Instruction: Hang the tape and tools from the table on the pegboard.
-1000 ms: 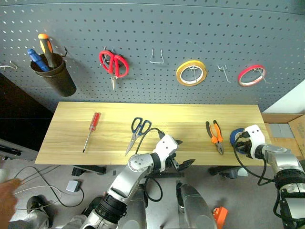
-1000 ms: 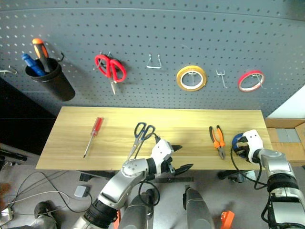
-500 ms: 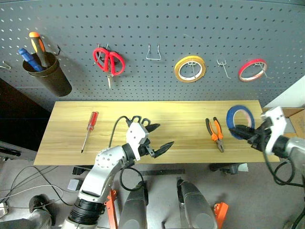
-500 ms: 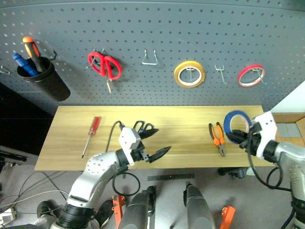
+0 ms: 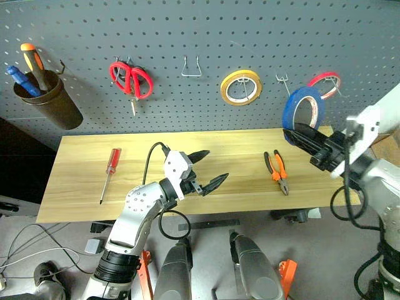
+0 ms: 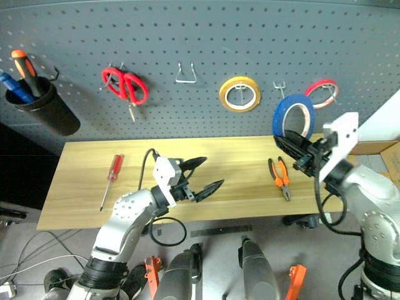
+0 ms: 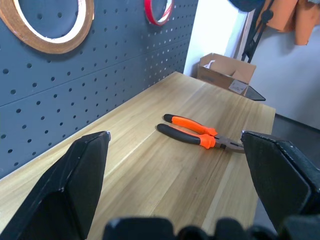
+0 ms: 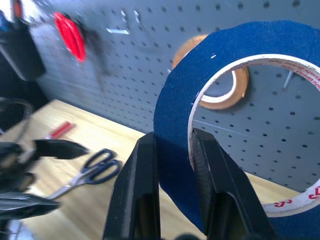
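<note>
Pinching the blue tape, the right gripper holds it up before the pegboard. Left gripper spread wide, empty, above the table. Pliers lie flat.

Grey concrete floor below bench, loose white and grey cables lying at left. White wall section beyond panel's right end. Open brown cardboard box on floor near that wall. Even, bright lighting.

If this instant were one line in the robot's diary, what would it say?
right hand: shut on thin blue ring-shaped tape roll, raised near dark grey pegboard | left hand: open, empty | orange-and-black pliers: on light wooden table
</note>
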